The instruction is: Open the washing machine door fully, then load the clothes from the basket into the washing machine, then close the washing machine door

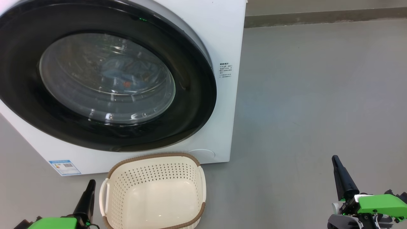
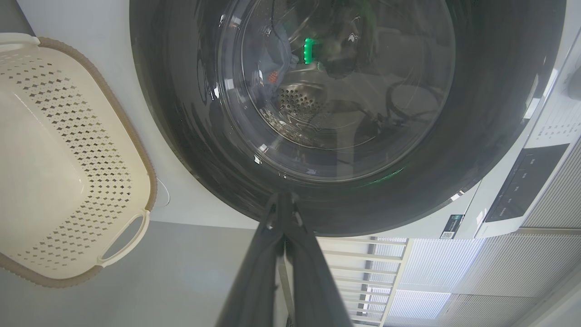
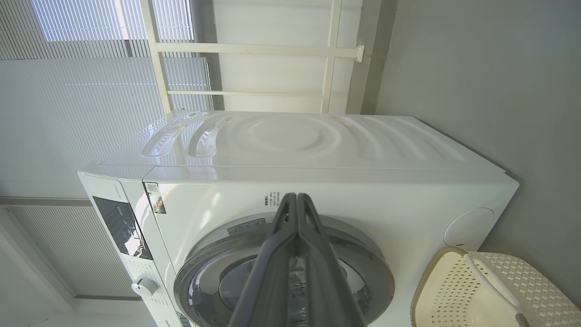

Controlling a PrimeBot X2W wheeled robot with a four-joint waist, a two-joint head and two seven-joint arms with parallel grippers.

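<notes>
Four things of the task and two hands, entered as they stand.

1. The washing machine (image 1: 229,105): white box at the upper left and centre of the head view, standing on the grey floor (image 1: 318,95), with a blue sticker (image 1: 64,167) at its lower left corner. Heavy, and not to be shifted.

2. The washing machine door (image 1: 194,95): wide glossy black rim round a bulging glass bowl (image 1: 73,95). It appears to lie flush against the front, so I read it as shut. Stiff, probably weighty on its hinge, and the gloss likely slippery. No handle or recess can be made out. The best hold is judged to be the rim's outer edge on the side away from the hinge, but which side that is cannot be told.

3. The clothes (image 1: 127,71): pale blue heap with an orange-brown spot, blurred behind the glass, inside the drum (image 2: 295,102). Soft, light and limp. Pinch a raised fold.

4. The basket (image 1: 152,156): cream perforated plastic with a brown rim, bottom centre of the head view, on the floor just in front of the machine. Nothing lies in it. Light and stiff, best taken by a side handle (image 1: 102,197).

5. The left hand (image 1: 91,183): lower left of the head view, just beside the basket. Its two dark fingers (image 1: 85,202) are pressed together, pinching nothing.

6. The right hand (image 1: 334,158): lower right, well apart from basket and machine, likewise pressed together and holding nothing.

Status, as judged: loading looks done and the door looks closed, so the task stands at or near its end.
</notes>
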